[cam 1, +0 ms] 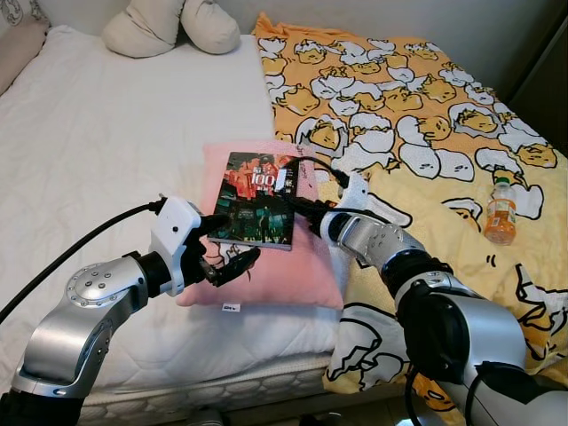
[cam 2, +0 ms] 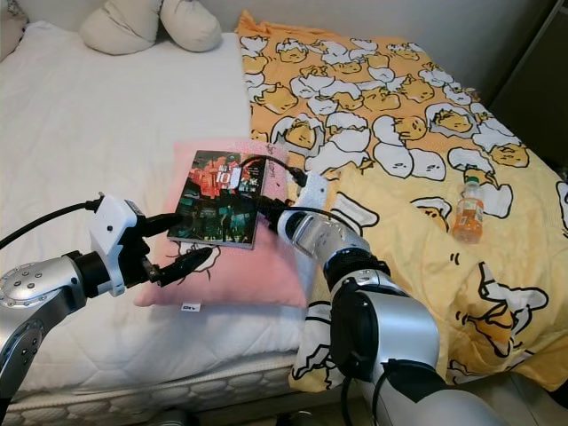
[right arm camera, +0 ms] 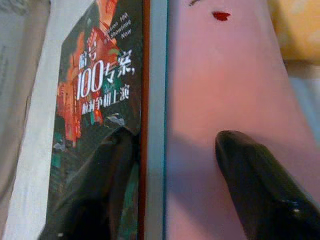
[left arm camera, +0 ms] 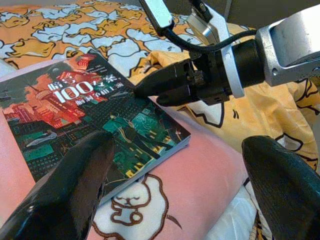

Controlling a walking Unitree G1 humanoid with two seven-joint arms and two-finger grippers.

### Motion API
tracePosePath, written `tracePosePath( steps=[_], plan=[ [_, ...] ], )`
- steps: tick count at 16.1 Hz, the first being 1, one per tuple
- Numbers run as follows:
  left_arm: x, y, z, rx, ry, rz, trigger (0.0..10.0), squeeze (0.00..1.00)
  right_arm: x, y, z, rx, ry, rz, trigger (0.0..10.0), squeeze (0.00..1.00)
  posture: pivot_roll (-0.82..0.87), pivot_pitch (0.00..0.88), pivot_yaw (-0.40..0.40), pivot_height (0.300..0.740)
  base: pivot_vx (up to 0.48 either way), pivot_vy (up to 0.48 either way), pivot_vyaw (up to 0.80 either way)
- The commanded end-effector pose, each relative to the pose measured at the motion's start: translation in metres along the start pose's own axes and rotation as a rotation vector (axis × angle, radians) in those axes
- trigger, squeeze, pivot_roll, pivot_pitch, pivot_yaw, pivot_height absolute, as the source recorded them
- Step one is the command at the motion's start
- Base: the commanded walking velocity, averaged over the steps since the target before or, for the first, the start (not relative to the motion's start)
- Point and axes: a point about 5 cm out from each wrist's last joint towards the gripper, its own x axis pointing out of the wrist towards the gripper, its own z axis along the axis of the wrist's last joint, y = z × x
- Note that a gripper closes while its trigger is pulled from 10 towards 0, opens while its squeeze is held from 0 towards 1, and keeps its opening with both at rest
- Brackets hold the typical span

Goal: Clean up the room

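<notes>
A: Nearest, at the bed's edge?
B: Left gripper [cam 1: 229,249], fingers spread wide, one finger [left arm camera: 70,192] resting on the near corner of the book [cam 1: 258,199], the other out over the pink pillow [cam 1: 293,275]. Nothing clamped.

A: And just beyond?
B: Right gripper [cam 1: 297,209], reaching in from the book's right side. Fingers parted, straddling the book's right edge: one finger [right arm camera: 95,190] on the cover, the other [right arm camera: 262,180] on pink fabric beside it. Not closed on the book.

A: Book's place?
B: Flat, face up, on the pink pillow, dark cover with red and green city art and a white "100". Pillow near the foot of the bed, lying across the seam between white mattress cover [cam 1: 98,142] and yellow blanket [cam 1: 417,115].

A: Further back?
B: Orange drink bottle [cam 1: 500,212], lying on the yellow cartoon-print blanket, well to the right of the book. Blanket spread over the right half, draping off the near edge. Cream cushion [cam 1: 173,25] at the head, against a pale wall [cam 1: 426,18]. Dark panel [cam 1: 543,80] at far right.
</notes>
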Motion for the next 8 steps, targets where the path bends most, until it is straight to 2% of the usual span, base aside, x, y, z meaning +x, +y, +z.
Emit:
tracePosePath(
  steps=[1,8],
  plan=[
    [0.001,-0.001,0.0,0.007,0.006,-0.007,10.0,0.0,-0.003,-0.007,0.004,-0.015,-0.004,-0.03,10.0,1.0,0.1,0.029,-0.088,0.732,0.0,0.0,0.0],
    [0.004,-0.001,0.0,0.01,0.004,-0.012,10.0,0.0,-0.005,-0.002,0.016,0.002,-0.053,0.009,10.0,1.0,0.09,0.027,-0.089,0.732,0.0,0.0,0.0]
  ],
)
